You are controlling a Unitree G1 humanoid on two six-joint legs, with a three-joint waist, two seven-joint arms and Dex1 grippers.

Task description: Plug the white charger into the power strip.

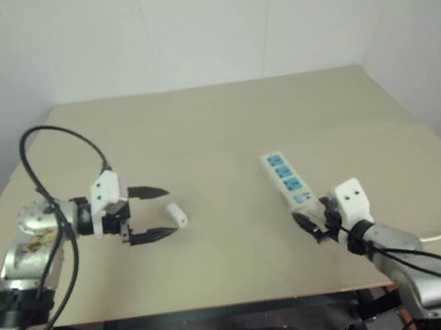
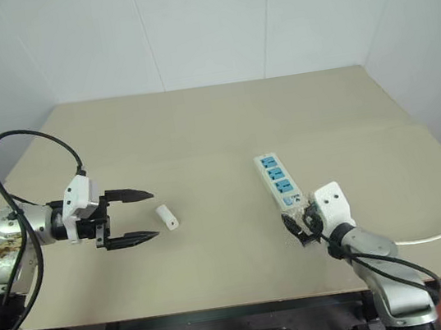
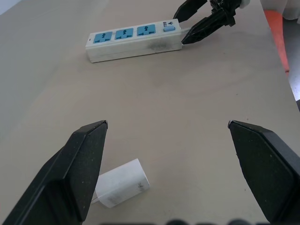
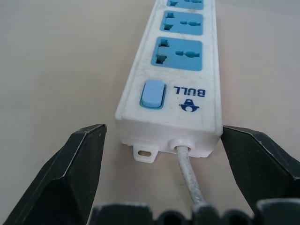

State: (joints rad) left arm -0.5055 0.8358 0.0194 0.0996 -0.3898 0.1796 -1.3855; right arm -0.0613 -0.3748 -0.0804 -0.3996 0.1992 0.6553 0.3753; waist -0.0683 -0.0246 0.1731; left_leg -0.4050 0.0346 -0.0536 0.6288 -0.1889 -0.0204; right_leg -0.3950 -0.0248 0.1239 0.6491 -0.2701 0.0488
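The white charger [image 3: 121, 183] lies on its side on the tan table [image 1: 223, 123], just beyond the left gripper [image 1: 151, 214], whose 2 black fingers stand spread wide and hold nothing. Well apart to the right lies the power strip [image 1: 286, 180], with 3 blue sockets in a row, a pale blue switch [image 4: 153, 94] and the word "BULL" printed beside it at the cord end. The right gripper [image 4: 164, 140] is released too, its fingers straddling that end without touching it. The thin white cord [image 4: 189, 180] runs down between them and on to the right edge of the table.
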